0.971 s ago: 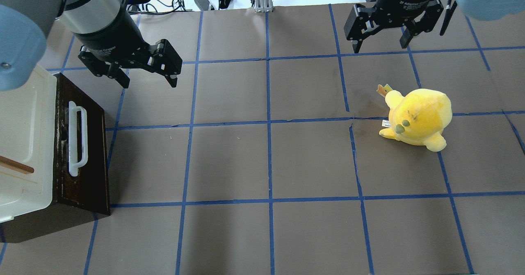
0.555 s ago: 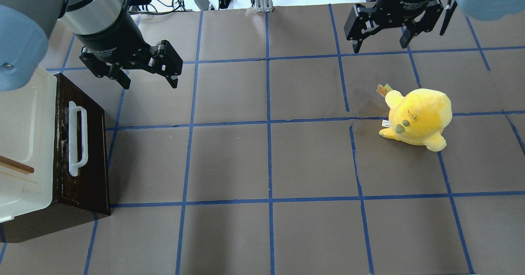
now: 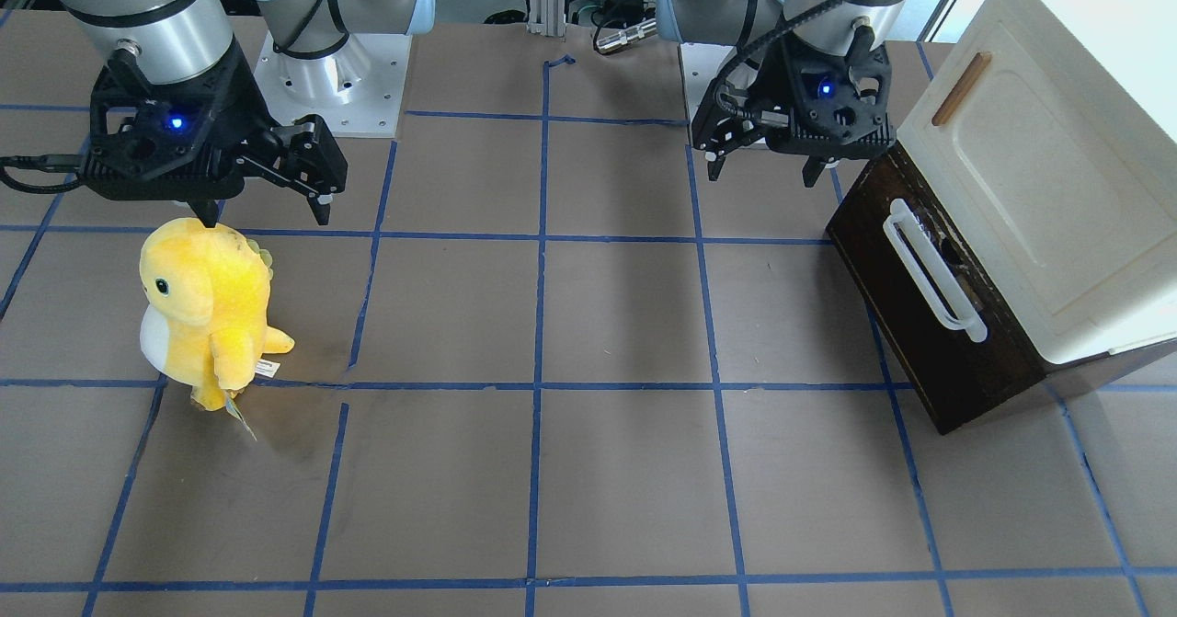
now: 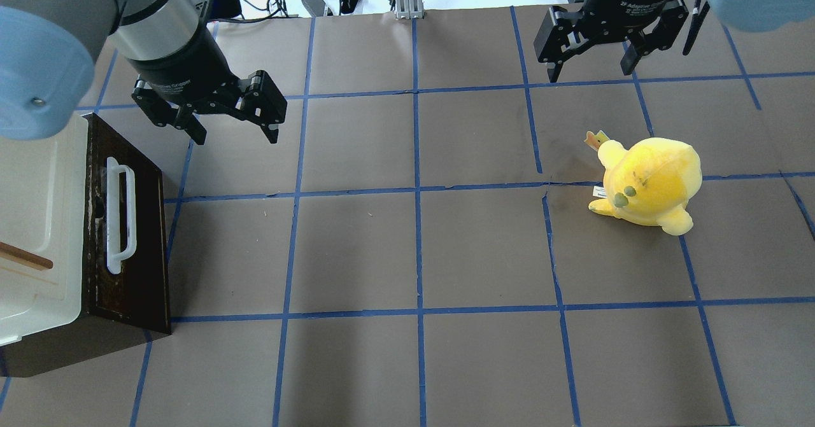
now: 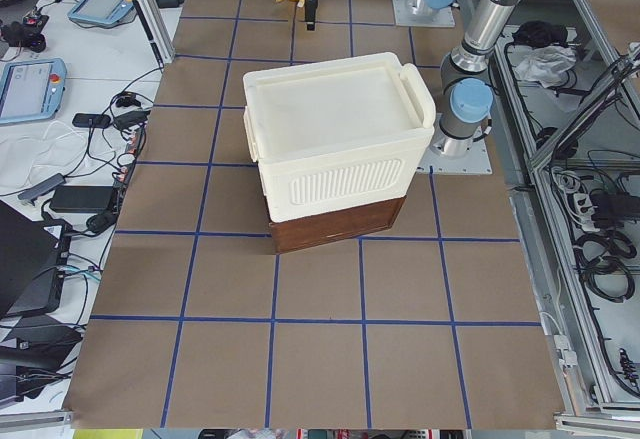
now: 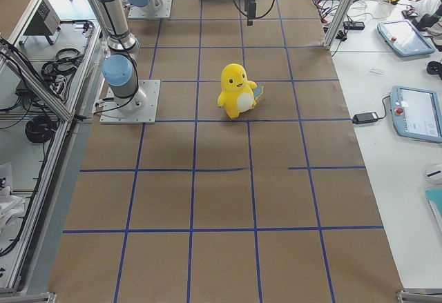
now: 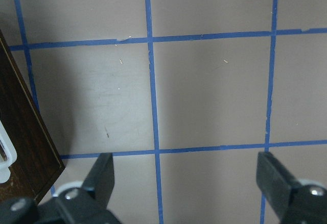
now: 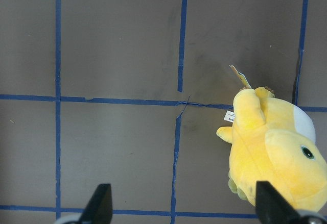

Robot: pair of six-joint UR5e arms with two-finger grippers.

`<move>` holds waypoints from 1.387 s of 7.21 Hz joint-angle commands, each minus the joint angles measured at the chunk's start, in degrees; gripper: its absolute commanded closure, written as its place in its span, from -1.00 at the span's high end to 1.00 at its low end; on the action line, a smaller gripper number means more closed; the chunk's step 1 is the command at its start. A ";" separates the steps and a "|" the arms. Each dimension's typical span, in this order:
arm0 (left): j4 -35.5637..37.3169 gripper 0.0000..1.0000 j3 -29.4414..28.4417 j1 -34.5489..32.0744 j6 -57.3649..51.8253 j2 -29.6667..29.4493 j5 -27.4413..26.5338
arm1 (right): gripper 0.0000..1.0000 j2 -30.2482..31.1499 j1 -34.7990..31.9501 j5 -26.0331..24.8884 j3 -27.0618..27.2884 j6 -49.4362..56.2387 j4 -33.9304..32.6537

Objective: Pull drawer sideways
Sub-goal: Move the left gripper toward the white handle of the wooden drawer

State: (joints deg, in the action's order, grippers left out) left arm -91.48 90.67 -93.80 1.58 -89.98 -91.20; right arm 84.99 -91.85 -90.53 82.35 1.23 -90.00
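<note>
The dark brown drawer (image 4: pixel 137 255) with its long white bar handle (image 4: pixel 121 214) sits under a cream cabinet at the table's left edge. It also shows in the front-facing view (image 3: pixel 929 341) and as a corner in the left wrist view (image 7: pixel 25 147). My left gripper (image 4: pixel 237 135) is open and empty, hovering beyond and to the right of the handle, apart from it; it also shows in the front-facing view (image 3: pixel 763 176) and its own wrist view (image 7: pixel 186 183). My right gripper (image 4: pixel 590 74) is open and empty at the far right.
The cream cabinet (image 4: pixel 38 210) with a small wooden handle (image 4: pixel 25 256) stands on top of the drawer. A yellow plush toy (image 4: pixel 649 182) stands at the right, near the right gripper (image 3: pixel 267 217). Blue tape lines grid the brown table cover.
My left gripper has barely moved, still open. The drawer, the plush and the right arm have not moved.
</note>
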 commanded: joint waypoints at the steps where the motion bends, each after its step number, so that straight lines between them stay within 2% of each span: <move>1: 0.86 1.00 3.44 -3.73 0.35 -4.31 -12.43 | 1.00 0.00 0.00 -0.09 0.00 0.00 0.00; 2: 1.65 1.00 5.90 -5.58 4.53 -6.50 -20.77 | 1.00 0.00 0.00 0.00 0.00 0.00 0.00; 3: 2.00 1.00 7.31 -6.56 8.67 -8.78 -22.86 | 1.00 0.00 0.00 0.00 0.00 0.00 0.00; 4: 1.92 1.00 7.50 -7.09 11.75 -11.07 -28.19 | 1.00 0.00 0.00 0.00 0.00 0.00 0.00; 6: 1.04 1.00 7.59 -11.64 13.19 -16.08 -43.28 | 1.00 0.00 0.00 0.00 0.00 0.00 0.00; 7: -1.22 1.00 7.68 -13.06 15.10 -18.28 -48.40 | 1.00 0.00 0.00 0.00 0.00 0.00 0.00; 9: -8.42 1.00 8.73 -13.16 25.17 -21.45 -55.45 | 1.00 0.00 0.00 0.00 0.00 0.00 0.00; 10: -9.41 1.00 9.17 -13.16 30.45 -22.94 -55.75 | 1.00 0.00 0.00 0.00 0.00 0.00 0.00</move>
State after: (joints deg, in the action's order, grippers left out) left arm -98.55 99.27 -106.88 25.75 -111.07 -144.91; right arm 84.99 -91.84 -90.53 82.35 1.23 -90.00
